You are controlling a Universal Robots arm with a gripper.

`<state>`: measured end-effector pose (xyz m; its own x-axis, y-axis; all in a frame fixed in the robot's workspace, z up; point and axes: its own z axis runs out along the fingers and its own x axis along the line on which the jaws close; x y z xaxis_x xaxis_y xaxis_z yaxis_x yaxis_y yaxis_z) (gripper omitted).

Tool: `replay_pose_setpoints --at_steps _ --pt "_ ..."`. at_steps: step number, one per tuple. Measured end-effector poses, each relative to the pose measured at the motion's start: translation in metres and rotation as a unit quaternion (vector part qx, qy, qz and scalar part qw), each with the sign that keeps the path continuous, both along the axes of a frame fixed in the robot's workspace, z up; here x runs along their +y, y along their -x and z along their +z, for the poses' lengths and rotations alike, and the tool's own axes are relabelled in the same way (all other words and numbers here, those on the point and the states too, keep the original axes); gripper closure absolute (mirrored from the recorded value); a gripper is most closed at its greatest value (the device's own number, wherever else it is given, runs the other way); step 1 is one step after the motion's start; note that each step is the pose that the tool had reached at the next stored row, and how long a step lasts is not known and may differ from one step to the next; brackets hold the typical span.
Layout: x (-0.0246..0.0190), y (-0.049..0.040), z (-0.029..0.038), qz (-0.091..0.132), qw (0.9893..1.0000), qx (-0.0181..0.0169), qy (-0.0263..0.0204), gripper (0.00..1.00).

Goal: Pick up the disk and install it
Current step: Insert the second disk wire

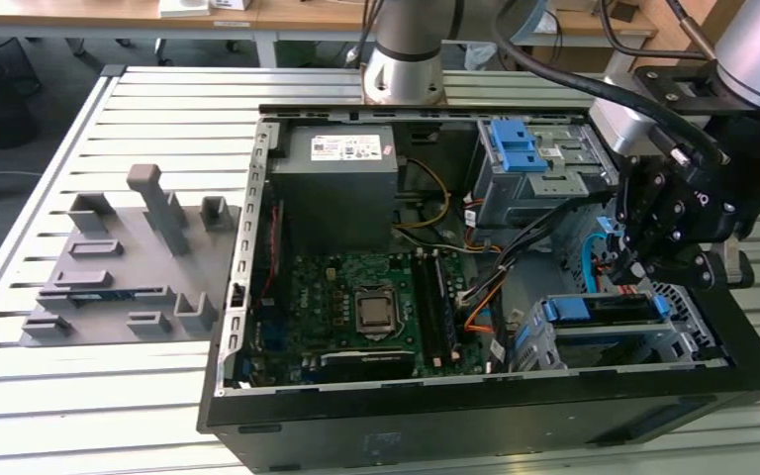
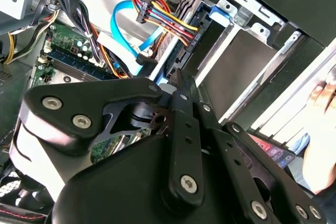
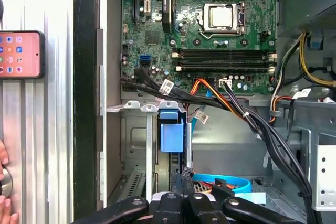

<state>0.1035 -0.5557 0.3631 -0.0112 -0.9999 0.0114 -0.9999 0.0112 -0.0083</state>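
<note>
item: the disk [image 1: 608, 311], flat metal drive with blue plastic rails. location: on edge in the lower bay at the front corner of the computer case [image 1: 241, 297], toward the exterior view's right, below the silver cage [image 1: 538, 158] with the light-blue latch and beside the motherboard [image 1: 353, 297]. in the first wrist view its blue plastic end [image 3: 170, 129] faces up from the bay, just ahead of my tips. holder: my gripper [image 1: 624, 269] hangs right over that bay. my jaws look pressed together with nothing seen between them in both wrist views, and whether the tips touch the disk i cannot tell. handling, as i judge it: stiff, fairly heavy for its size, smooth bare metal that could slip, and sensitive to knocks, so no dropping or prying. grip: across the two long edges on the blue rails, which give softer purchase than the metal faces; keep off the labelled face and the connector end. hazards: a loose bundle of cables [image 3: 231, 103] crosses close to the bay and could snag.
</note>
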Motion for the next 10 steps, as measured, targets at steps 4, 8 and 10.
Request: replay_pose_setpoints --at_steps 4,8,10 --pt "0.0002 0.0015 0.0067 0.000 1.0000 -0.0013 0.0000 0.89" --pt "0.0022 0.0019 0.0162 0.000 1.0000 -0.0014 0.0000 0.89" --pt "0.0042 0.0020 0.0195 0.000 1.0000 -0.0015 -0.0002 0.89"
